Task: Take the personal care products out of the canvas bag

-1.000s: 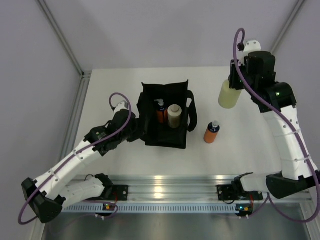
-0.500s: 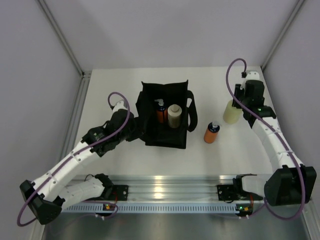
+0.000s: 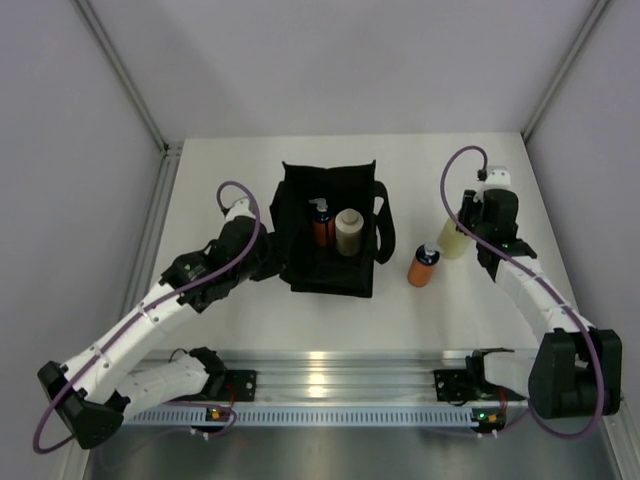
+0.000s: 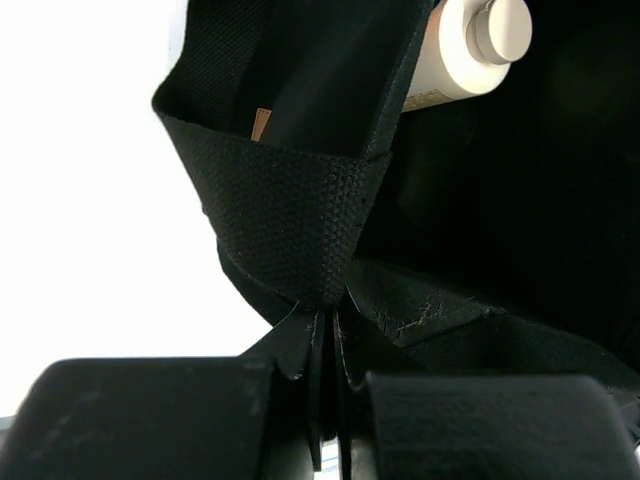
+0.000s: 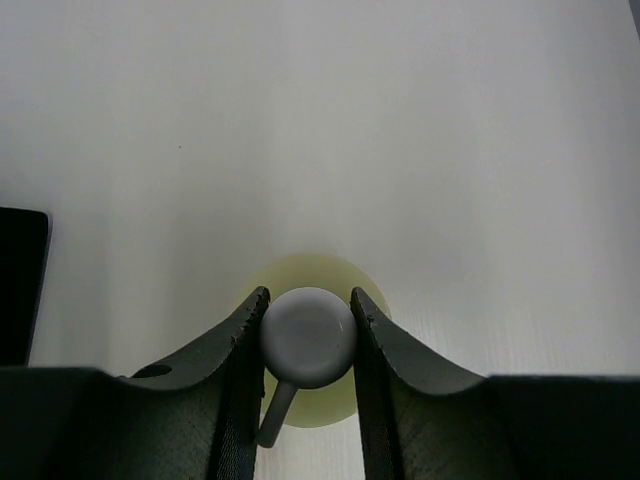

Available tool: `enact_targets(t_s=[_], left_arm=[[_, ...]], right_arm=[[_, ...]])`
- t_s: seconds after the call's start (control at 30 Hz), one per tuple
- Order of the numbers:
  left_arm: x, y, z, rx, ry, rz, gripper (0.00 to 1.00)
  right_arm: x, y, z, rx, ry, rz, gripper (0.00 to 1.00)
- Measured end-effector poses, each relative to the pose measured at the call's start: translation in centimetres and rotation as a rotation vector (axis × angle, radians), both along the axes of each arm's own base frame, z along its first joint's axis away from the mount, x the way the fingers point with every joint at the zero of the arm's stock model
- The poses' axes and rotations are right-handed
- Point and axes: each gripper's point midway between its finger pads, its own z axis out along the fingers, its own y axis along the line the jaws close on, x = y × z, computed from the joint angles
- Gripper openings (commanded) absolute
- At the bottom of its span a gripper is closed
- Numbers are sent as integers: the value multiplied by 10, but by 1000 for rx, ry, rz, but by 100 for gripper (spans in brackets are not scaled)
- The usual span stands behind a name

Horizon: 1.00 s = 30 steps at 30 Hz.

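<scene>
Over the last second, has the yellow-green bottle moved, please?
Yes: the yellow-green bottle, in the right tool, moved toward the orange bottle beside the canvas bag.

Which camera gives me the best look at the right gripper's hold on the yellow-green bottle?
Right wrist: it looks straight down on the yellow-green bottle, with the right gripper closed on its white top. Top external shows it small, beside the orange bottle. Left wrist misses it.

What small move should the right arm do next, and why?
Probably set the yellow-green bottle down and open the right gripper: it is shut on the bottle's white top, outside the bag, beside the orange bottle on the table.
</scene>
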Motion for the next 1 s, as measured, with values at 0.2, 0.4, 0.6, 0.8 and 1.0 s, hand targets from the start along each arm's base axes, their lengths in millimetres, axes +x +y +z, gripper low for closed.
enact_targets(t_s=[0.2,0.4,0.6,0.8,1.0], left_arm=[[1,0,-2,15,0,-10,0],[3,-2,0,21,-1,-15,0],[6,-5,2,34,-1,-31,0],[10,-12,4,36,9,-42,0],[11,-14,4,33,14,-45,0]], right_arm=[[-1,3,3,13,-37,10,58],[0,4,37,22,-141,20,73],[6,17,83,32,-197,54,67],[-9,109,190,107,-316,277,59],[-51,207,246,221,-329,537,54]])
